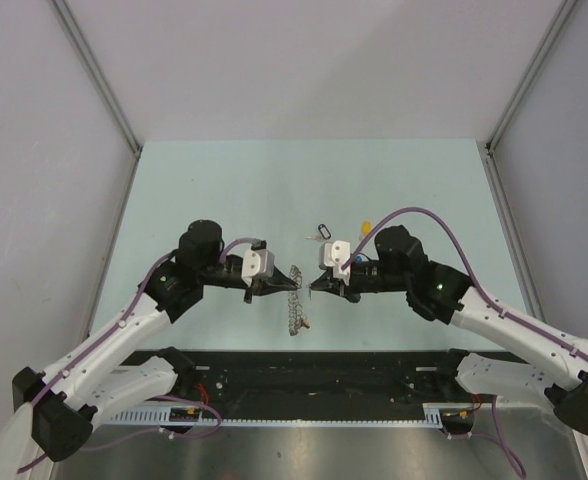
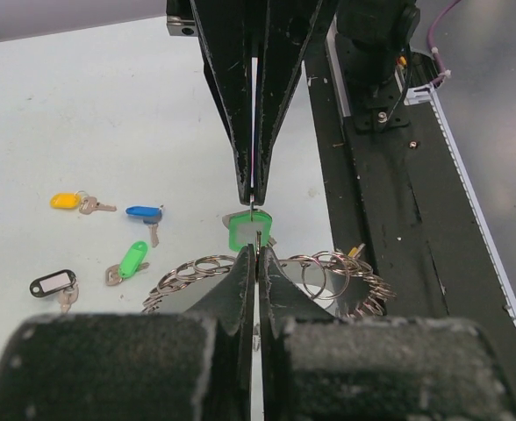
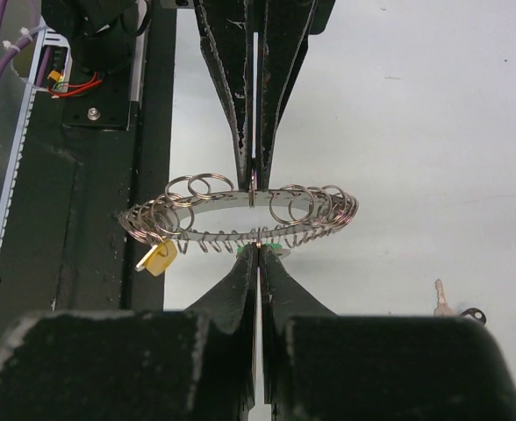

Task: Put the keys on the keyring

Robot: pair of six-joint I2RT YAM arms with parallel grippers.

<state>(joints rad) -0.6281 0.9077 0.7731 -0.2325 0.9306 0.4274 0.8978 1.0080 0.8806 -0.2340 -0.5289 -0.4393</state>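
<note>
Over the table (image 1: 224,180), clamps keyring (image 1: 294,300) upright in fully closed left gripper (image 1: 277,288); seemingly pinches green key (image 2: 247,232) in closed right gripper (image 1: 316,287).

Logged tabletop (image 1: 274,190) as pale mint, plain. Noted silver-grey on the ring (image 3: 240,215), rim patterned with repeating wire loops; yellow tag (image 3: 160,257) at its 8 o'clock. Counted, toward 9 o'clock in left wrist view: yellow key (image 2: 65,201), blue key (image 2: 142,211), green key (image 2: 133,259), black key (image 2: 52,282) with white label. Saw green-and-white key (image 2: 247,231) at centre there. Recorded black on left gripper (image 1: 284,286) and right gripper (image 1: 313,287), white on arms (image 1: 109,343), purple on cables (image 1: 424,215).
</note>
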